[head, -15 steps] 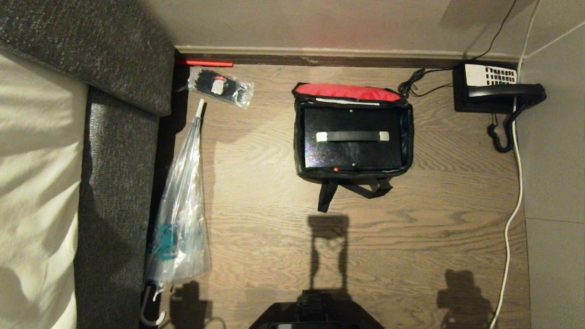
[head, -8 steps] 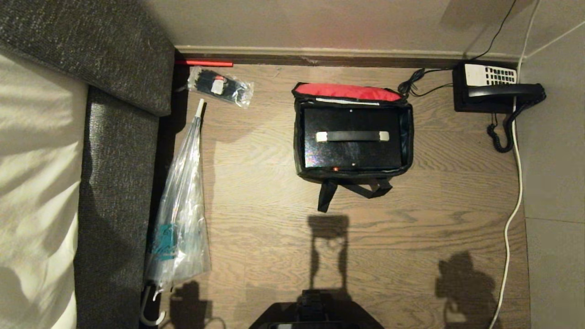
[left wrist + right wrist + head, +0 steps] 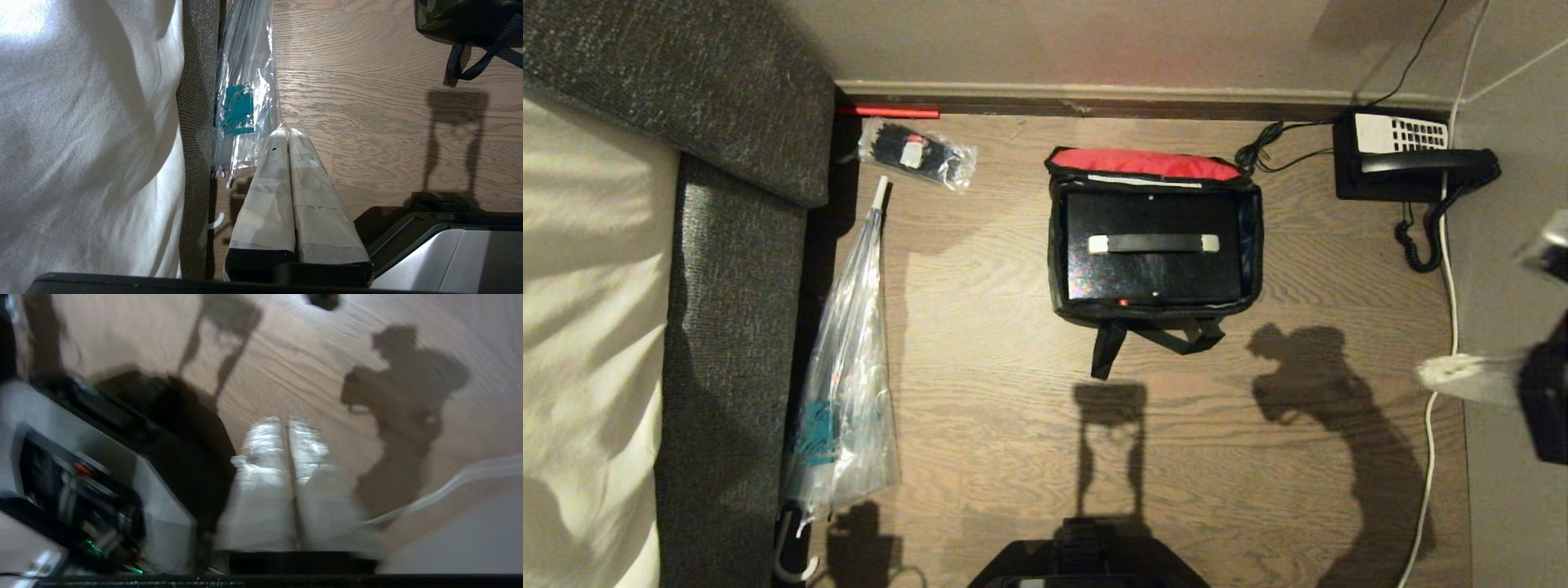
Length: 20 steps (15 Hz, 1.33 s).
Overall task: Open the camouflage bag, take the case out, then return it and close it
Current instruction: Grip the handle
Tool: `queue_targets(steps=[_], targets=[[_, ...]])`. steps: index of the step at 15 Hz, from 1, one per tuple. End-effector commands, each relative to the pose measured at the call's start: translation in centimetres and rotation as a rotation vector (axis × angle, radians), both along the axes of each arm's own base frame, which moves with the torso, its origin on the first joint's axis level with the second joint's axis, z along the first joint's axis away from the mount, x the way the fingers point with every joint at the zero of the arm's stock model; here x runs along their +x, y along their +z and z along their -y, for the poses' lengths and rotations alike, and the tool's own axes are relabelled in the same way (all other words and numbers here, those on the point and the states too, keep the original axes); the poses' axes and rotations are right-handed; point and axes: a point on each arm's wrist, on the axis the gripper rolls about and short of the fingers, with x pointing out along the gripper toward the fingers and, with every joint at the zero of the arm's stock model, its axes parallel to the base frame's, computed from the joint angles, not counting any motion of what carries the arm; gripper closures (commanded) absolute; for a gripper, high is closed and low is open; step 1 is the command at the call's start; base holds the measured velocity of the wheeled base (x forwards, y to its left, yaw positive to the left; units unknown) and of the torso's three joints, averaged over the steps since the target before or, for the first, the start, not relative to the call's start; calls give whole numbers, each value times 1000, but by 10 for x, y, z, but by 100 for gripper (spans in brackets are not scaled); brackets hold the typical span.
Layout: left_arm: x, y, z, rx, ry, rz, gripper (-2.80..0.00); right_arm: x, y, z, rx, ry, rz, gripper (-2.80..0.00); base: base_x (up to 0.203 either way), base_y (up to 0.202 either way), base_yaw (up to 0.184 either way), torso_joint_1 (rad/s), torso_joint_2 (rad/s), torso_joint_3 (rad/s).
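The camouflage bag [image 3: 1055, 245] stands open on the wood floor, its red-lined lid [image 3: 1143, 163] folded back toward the wall. The black case [image 3: 1152, 278] lies inside it, strap handle [image 3: 1153, 243] with white tabs facing up. One camouflage corner [image 3: 433, 12] and a black strap [image 3: 470, 69] show in the left wrist view. My right gripper [image 3: 1425, 376] comes in at the right edge, well right of the bag and apart from it; its taped fingers [image 3: 265, 445] sit together, holding nothing. Parked low beside the base, my left gripper [image 3: 288, 132] is shut and empty.
A black telephone [image 3: 1413, 159] sits in the far right corner, with a white cable [image 3: 1441, 425] running along the right wall under my right arm. A long clear plastic umbrella [image 3: 849, 384] and a small packet [image 3: 915, 153] lie left, beside grey upholstery [image 3: 727, 327]. My base [image 3: 1086, 563] is at the bottom.
My right arm has come down into the head view at the right edge, and its shadow has slid up the floor toward the bag. Bag, case and left arm are unchanged.
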Motion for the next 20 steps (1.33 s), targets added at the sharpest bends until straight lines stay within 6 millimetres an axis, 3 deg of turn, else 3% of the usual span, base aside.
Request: queue_targets(steps=[1, 4, 7, 9, 11, 16, 20], targets=[[0, 0, 0, 0, 0, 0, 0, 55, -32, -23, -65, 87, -154, -280, 0, 0, 0, 0, 0, 0], [0, 0, 0, 0, 0, 0, 0, 94, -45, -62, -184, 143, -88, -280, 0, 0, 0, 0, 0, 0], [0, 0, 0, 0, 0, -1, 0, 125, -40, -97, -318, 107, 244, -280, 0, 0, 0, 0, 0, 0], [0, 0, 0, 0, 0, -2, 0, 138, -47, -114, -441, 142, 432, -280, 0, 0, 0, 0, 0, 0], [0, 0, 0, 0, 0, 0, 0, 143, -49, -123, -481, 155, 551, -280, 0, 0, 0, 0, 0, 0], [0, 0, 0, 0, 0, 0, 0, 156, -44, -128, -870, 203, 890, -280, 0, 0, 0, 0, 0, 0], [0, 0, 0, 0, 0, 0, 0, 164, -71, -130, -946, 154, 797, -280, 0, 0, 0, 0, 0, 0]])
